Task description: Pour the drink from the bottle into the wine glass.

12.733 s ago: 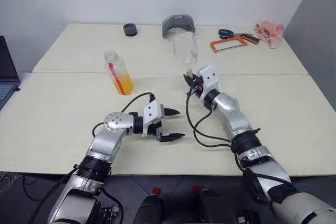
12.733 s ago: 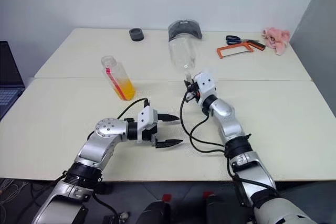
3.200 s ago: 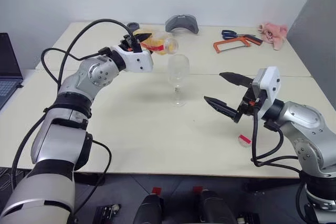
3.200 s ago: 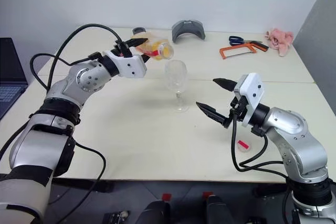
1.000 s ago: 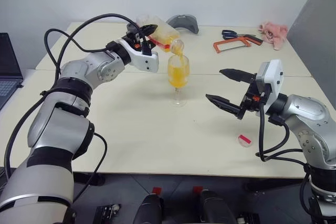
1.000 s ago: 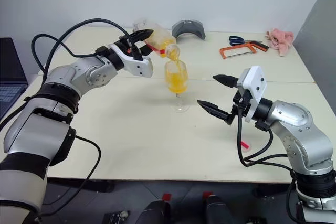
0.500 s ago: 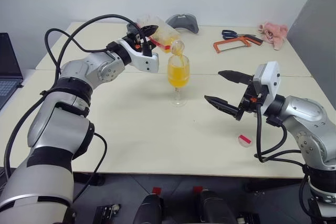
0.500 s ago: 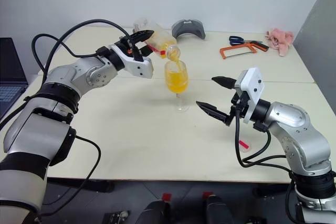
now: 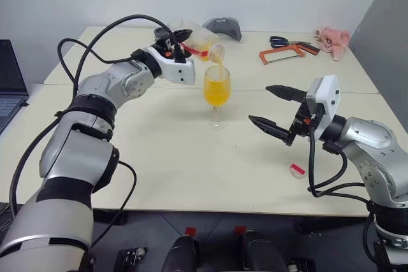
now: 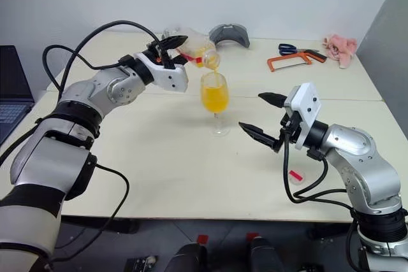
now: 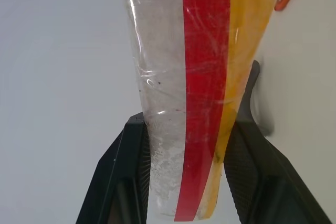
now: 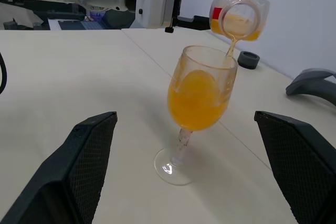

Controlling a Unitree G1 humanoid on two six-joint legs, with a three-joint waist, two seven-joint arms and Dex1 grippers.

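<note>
The wine glass (image 9: 217, 91) stands upright mid-table, its bowl well filled with the orange drink (image 12: 198, 100). My left gripper (image 9: 181, 39) is shut on the bottle (image 9: 199, 44), which lies tilted with its open mouth just over the glass rim. A thin stream (image 12: 230, 48) runs from the mouth into the bowl. Some drink remains in the bottle (image 11: 247, 51), beside its red label strip. My right gripper (image 9: 275, 107) hovers open to the right of the glass, apart from it and holding nothing.
A small red-and-white cap (image 9: 297, 169) lies on the table under my right arm. At the back are a grey curved object (image 9: 222, 27), scissors (image 9: 280, 41), an orange hacksaw (image 9: 284, 53) and a pink cloth (image 9: 328, 35). A laptop (image 9: 7, 87) sits at the far left.
The glass, empty three seconds ago, now holds drink, and less is left in the bottle. Over the last second the bottle rolled slightly in place. My right gripper stayed still.
</note>
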